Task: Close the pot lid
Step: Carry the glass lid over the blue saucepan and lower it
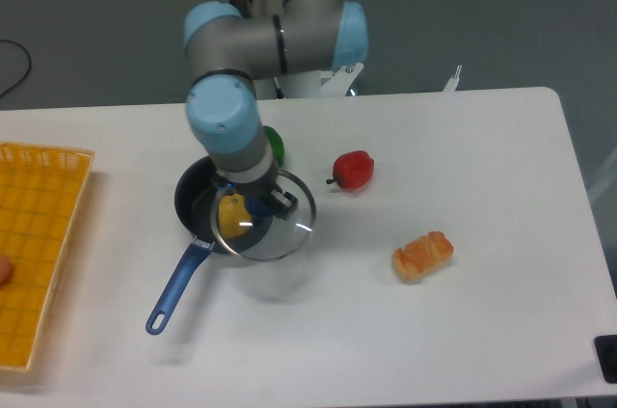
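Fingers: the gripper (258,198) is largely hidden under the wrist; it appears clamped on the lid (274,227) at its centre, though the knob itself cannot be seen. The lid hangs from it, tilted and offset toward the bench's right edge, overlapping only the right part of the pot (198,204). Whether its rim touches the pot's rim cannot be told.

Pot: sits left of bench centre, handle (172,294) pointing toward the front edge. 1 yellow item (232,215) lies inside, seen through the glass.

Surroundings: a green item (274,145) is just behind the pot, a red pepper (354,170) to its right, a bread piece (422,256) further right and well apart, and a yellow basket (39,244) at the left edge.

Risks, by judgement:
1. Released now, the lid would likely land half on the rim and slide onto the bench, owing to the offset.
2. Lowered while tilted, 1 edge may catch the rim and shove the pot.
3. The yellow item, if tall, may keep the lid from seating.
4. A leftward correction could push the pot toward the yellow basket.
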